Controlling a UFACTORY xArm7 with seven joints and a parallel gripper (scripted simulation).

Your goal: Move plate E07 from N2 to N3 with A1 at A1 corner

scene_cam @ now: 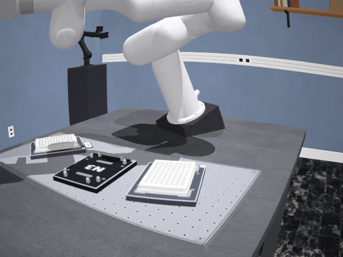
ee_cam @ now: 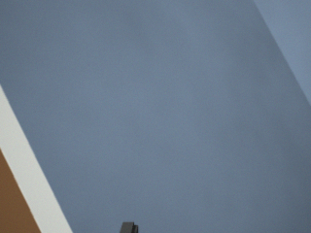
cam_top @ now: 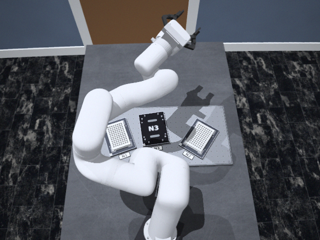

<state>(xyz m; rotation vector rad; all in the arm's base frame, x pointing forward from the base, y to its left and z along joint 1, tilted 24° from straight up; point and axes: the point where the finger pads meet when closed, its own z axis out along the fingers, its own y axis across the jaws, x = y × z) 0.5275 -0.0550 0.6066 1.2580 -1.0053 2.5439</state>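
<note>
Plate E07 (cam_top: pixel 200 136), a white well plate, sits on nest N2 at the right of the deck, turned at an angle; its sign N2 (cam_top: pixel 188 155) lies by it. It also shows in the exterior view (scene_cam: pixel 55 142) at the far left. Landing nest N3 (cam_top: pixel 154 128) (scene_cam: pixel 95 173) is a black plate with pegs and is empty. Plate E01 (cam_top: pixel 118 135) (scene_cam: pixel 169 176) sits on nest N1. My gripper (cam_top: pixel 184 27) is open and empty, raised high over the far end of the table, well away from the plates. The plate labels are too small to read.
The nests stand on a light perforated deck plate (cam_top: pixel 180 134). My arm's elbow (cam_top: pixel 90 124) hangs over the left side of N1. The wrist view shows only blue wall and a door frame (ee_cam: pixel 29 180). A dark pedestal with a camera arm (scene_cam: pixel 87 88) stands beyond the table.
</note>
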